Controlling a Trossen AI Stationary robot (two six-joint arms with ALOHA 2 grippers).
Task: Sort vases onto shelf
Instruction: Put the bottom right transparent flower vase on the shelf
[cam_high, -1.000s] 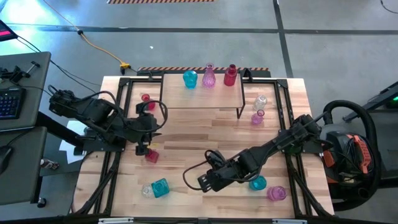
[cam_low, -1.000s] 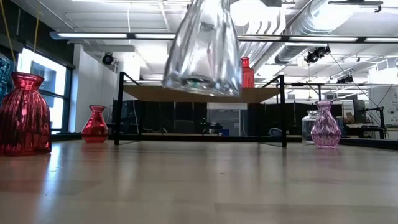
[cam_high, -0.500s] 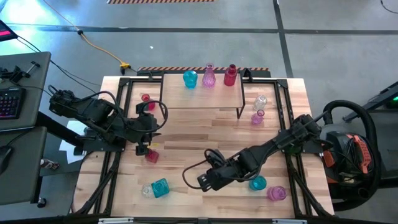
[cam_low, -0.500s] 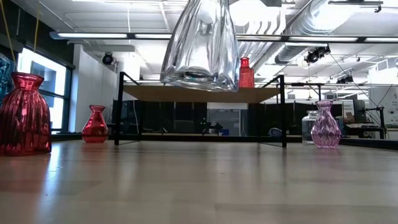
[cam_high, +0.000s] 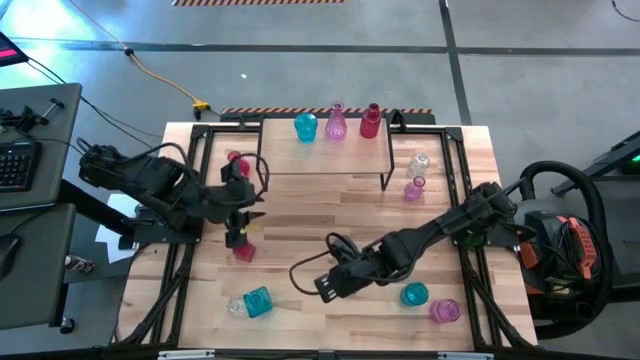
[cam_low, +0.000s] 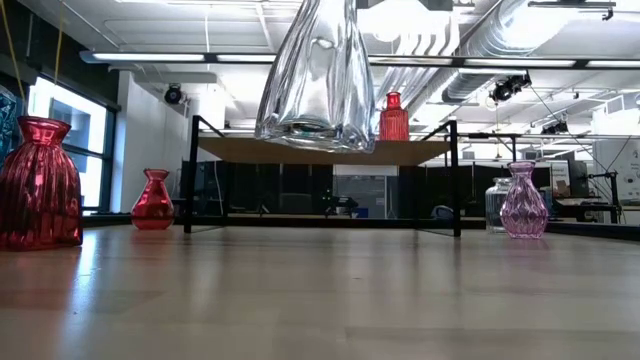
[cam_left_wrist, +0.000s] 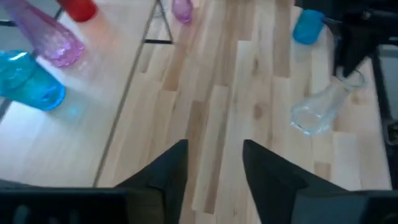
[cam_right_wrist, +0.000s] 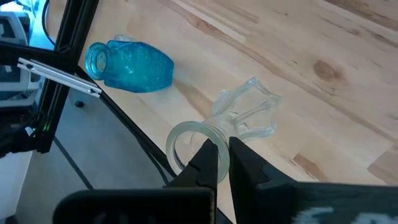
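Vases are all ribbed or smooth see-through glass. The clear bottle-shaped vase (cam_right_wrist: 239, 118) is pinched at its round rim by the right gripper (cam_right_wrist: 217, 163), fingers pressed onto the lip, and it hangs off the tabletop (cam_high: 300, 215), wide base showing big in the low view (cam_low: 318, 75). That arm reaches low and long across the table's near side. The shelf (cam_high: 330, 155) already has a teal vase (cam_high: 305, 127), a pink one (cam_high: 336, 122) and a red one (cam_high: 371, 121) on its light wood top. A teal round vase (cam_right_wrist: 130, 65) stands upright near the front edge. The left gripper (cam_left_wrist: 213, 165) has its fingers spread, holding nothing, hovering over bare planks, next to a red vase (cam_high: 243, 250).
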